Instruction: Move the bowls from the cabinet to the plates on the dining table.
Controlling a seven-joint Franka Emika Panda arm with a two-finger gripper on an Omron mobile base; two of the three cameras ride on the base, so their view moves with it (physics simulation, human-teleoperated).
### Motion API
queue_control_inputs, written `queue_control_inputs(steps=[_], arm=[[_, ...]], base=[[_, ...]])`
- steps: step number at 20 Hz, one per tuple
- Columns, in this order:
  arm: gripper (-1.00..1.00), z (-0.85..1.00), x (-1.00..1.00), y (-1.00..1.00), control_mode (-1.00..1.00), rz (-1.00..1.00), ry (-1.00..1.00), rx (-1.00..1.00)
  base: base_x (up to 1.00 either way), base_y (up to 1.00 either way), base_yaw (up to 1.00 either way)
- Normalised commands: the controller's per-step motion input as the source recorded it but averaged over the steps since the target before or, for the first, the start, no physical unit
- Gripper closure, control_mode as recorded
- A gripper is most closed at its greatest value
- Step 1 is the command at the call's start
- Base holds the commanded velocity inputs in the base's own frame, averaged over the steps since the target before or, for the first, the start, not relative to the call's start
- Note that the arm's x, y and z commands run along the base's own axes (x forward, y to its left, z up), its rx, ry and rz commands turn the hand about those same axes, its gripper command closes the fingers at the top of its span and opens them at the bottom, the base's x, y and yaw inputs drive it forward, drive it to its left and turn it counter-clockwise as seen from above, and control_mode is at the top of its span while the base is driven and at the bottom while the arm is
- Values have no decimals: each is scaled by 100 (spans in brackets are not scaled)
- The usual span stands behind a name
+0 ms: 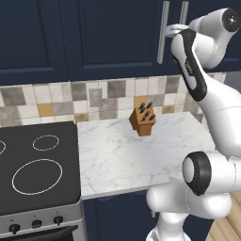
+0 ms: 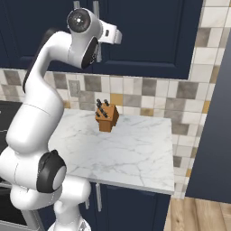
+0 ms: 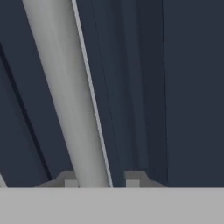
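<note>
The dark navy cabinet point(image 1: 108, 37) point(image 2: 153, 36) hangs over the counter with its doors shut. My arm reaches up to one of its long silver bar handles point(image 1: 162, 47). In the hand view that handle point(image 3: 65, 87) runs slantwise down between my two fingertips. My gripper point(image 1: 168, 30) point(image 3: 101, 180) straddles it, with the jaws drawn in close. One fingertip point(image 3: 71, 181) sits against the bar, and a narrow gap shows beside the other. The bowls, the plates and the dining table are out of view.
A small marble counter point(image 1: 122, 155) carries a wooden knife block point(image 1: 142, 120) point(image 2: 107, 117) near the tiled wall. A black stove top point(image 1: 37, 164) lies to its left. A second silver handle point(image 1: 183, 12) stands beside the first. A tall navy panel point(image 2: 216, 135) bounds the counter's right.
</note>
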Motion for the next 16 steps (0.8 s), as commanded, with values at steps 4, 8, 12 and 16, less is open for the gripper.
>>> queue_control_inputs(steps=[4, 8, 12, 16], arm=[[100, 0, 0, 0, -100, 0, 0, 0], [100, 0, 0, 0, -100, 0, 0, 0], [100, 0, 0, 0, -100, 0, 0, 0], [100, 0, -8, 0, -100, 1, 0, 0]], base=[[0, 0, 0], [0, 0, 0], [0, 0, 0], [0, 0, 0]])
